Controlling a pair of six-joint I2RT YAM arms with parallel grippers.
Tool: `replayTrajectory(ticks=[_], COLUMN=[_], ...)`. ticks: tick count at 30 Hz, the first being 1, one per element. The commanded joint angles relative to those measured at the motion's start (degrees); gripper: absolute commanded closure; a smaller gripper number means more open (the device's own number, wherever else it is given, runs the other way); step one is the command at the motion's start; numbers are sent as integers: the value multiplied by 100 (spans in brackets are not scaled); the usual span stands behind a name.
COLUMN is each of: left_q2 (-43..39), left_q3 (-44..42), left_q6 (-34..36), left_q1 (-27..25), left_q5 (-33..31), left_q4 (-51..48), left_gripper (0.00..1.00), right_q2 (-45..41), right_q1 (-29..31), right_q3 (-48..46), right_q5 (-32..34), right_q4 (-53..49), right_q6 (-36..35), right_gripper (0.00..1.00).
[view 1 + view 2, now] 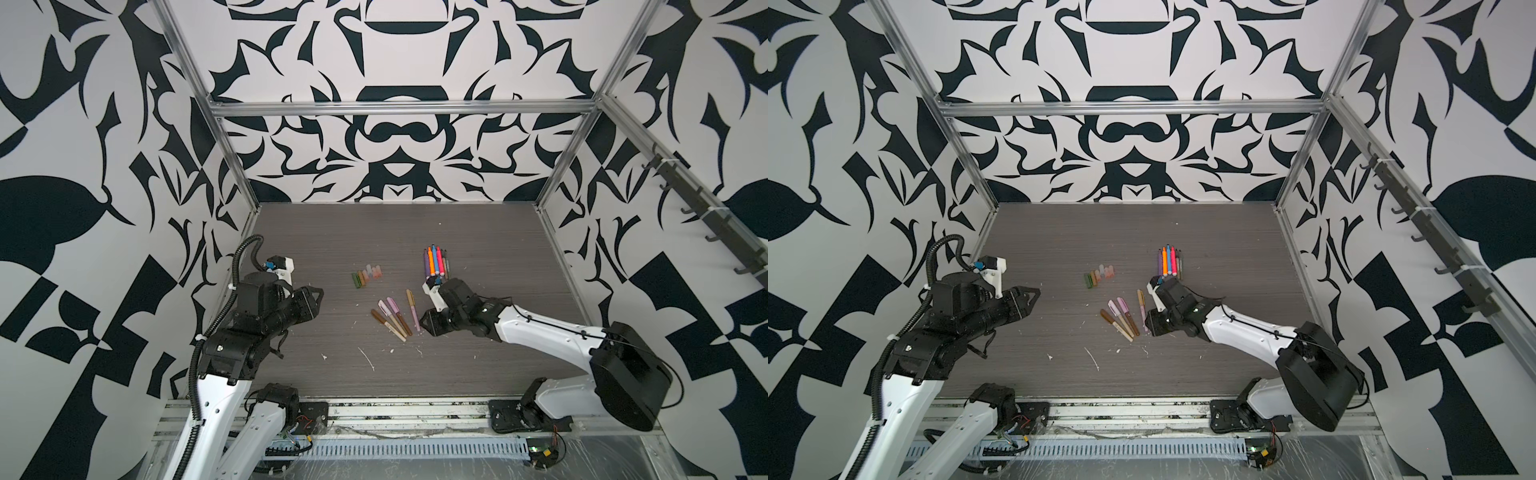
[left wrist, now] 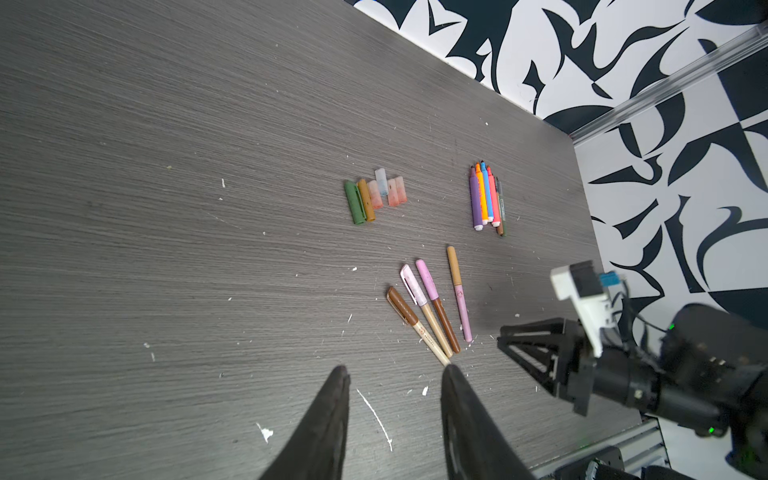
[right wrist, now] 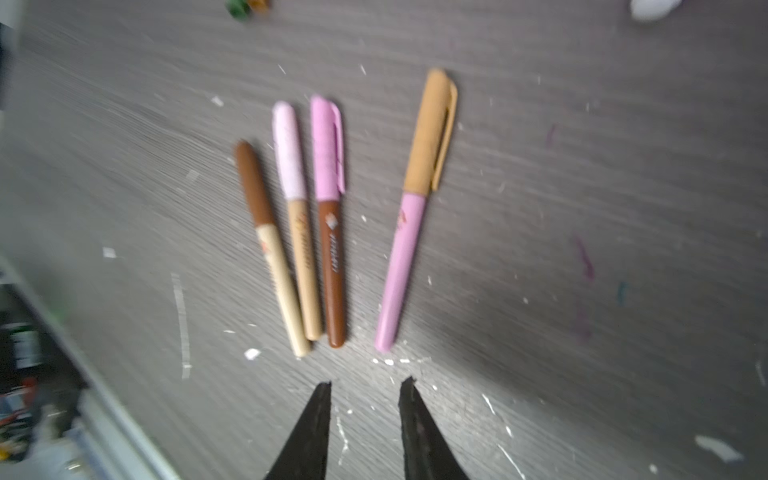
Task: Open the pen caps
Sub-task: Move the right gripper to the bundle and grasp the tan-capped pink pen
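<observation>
Several capped pens (image 1: pixel 392 318) lie fanned out mid-table. Their caps are brown (image 3: pixel 253 183), pale lilac (image 3: pixel 289 149), pink (image 3: pixel 326 149) and tan (image 3: pixel 430 129), and the tan one sits on a pink pen (image 1: pixel 413 309). My right gripper (image 3: pixel 368 382) hovers just short of the pens' tail ends, open a little and empty; it also shows in both top views (image 1: pixel 424 323) (image 1: pixel 1148 326). My left gripper (image 2: pixel 395 370) is open and empty, off to the left of the pens (image 1: pixel 318 297). Loose pen caps (image 1: pixel 368 276) lie in a row behind. Uncapped pens (image 1: pixel 435 264) are bundled at the back right.
White flecks of debris (image 1: pixel 368 359) dot the dark wood-grain table (image 1: pixel 332 232). Aluminium frame posts (image 1: pixel 552 187) and patterned walls close in the sides and back. A metal rail (image 1: pixel 395 409) runs along the front edge. My right arm (image 2: pixel 623 374) shows in the left wrist view.
</observation>
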Motion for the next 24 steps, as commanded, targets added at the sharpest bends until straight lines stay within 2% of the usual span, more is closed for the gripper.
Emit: replayTrajectory(ticks=[1, 9, 16, 24], left_q2=[-44, -38, 33, 54], left_q3=[-79, -99, -90, -100], left_q6=[8, -1, 5, -2], left_q1=[14, 14, 14, 15], left_q5=[33, 56, 43, 13], left_q4=[54, 80, 80, 77], left_gripper=[60, 61, 61, 61], right_q2=[430, 1285, 1527, 1746], right_q1=[281, 440, 460, 475], right_q3=[516, 1061, 1137, 1263], right_q5=[1035, 1256, 1243, 1271], right_q4=[-432, -602, -616, -700], right_q6=[95, 110, 135, 15], right_gripper=[71, 73, 74, 84])
